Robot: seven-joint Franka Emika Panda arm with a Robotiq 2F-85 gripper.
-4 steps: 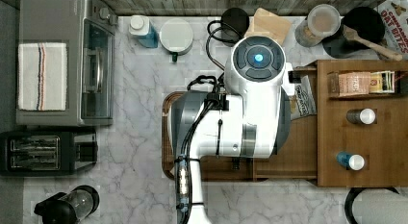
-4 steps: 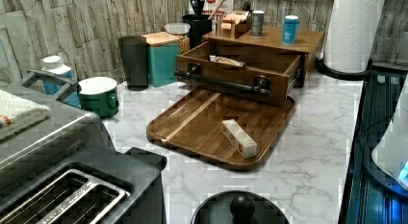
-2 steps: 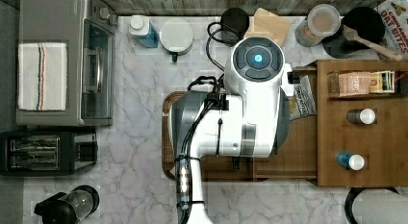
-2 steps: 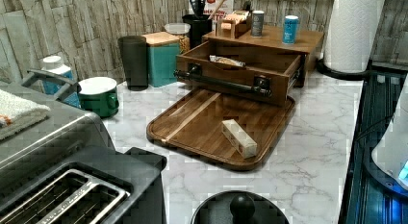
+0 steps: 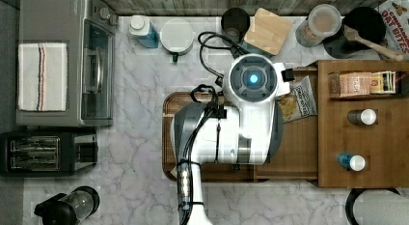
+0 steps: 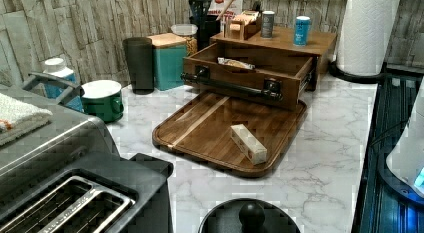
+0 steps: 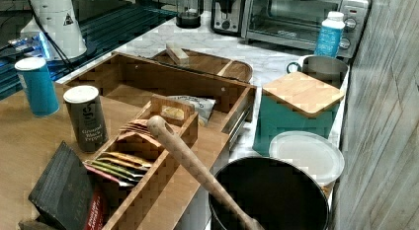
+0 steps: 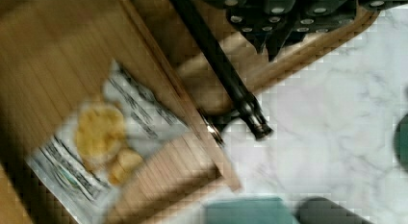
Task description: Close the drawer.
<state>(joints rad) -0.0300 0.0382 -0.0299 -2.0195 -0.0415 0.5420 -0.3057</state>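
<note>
the drawer (image 6: 252, 75) stands pulled out from the cabinet (image 6: 295, 43), its front panel overhanging the far edge of the dark wooden tray (image 6: 215, 133) that lies on the marble desk (image 6: 325, 143). one black bar handle (image 6: 230, 86) runs along the drawer front, parallel to the panel's long axis. in the wrist view the handle (image 8: 216, 65) passes just beside the dark fingers (image 8: 269, 22), on the outer side of the drawer front, away from the cabinet. whether the fingers are apart or together cannot be told from these views.

the governing relation: the fingers sit on the tray side of the drawer front, with the cabinet lying beyond the drawer. closing therefore appears to call for a push square to the handle's long axis, toward the cabinet. in the top view the arm (image 5: 241, 123) hangs over the tray and the outer part of the drawer, so contact is hidden there.

count, relative to the drawer:
- inside it: one snack packet (image 7: 190, 105).
- on the cabinet top behind it: two cans (image 6: 301, 30), one organiser box (image 7: 143, 136).
- on the tray in front of it: one small block (image 6: 248, 144).
- beside it, in the left view's left: one teal container with a wooden lid (image 6: 169, 58), one dark cup (image 6: 138, 63).

judged progress: the drawer is not yet closed.
</note>
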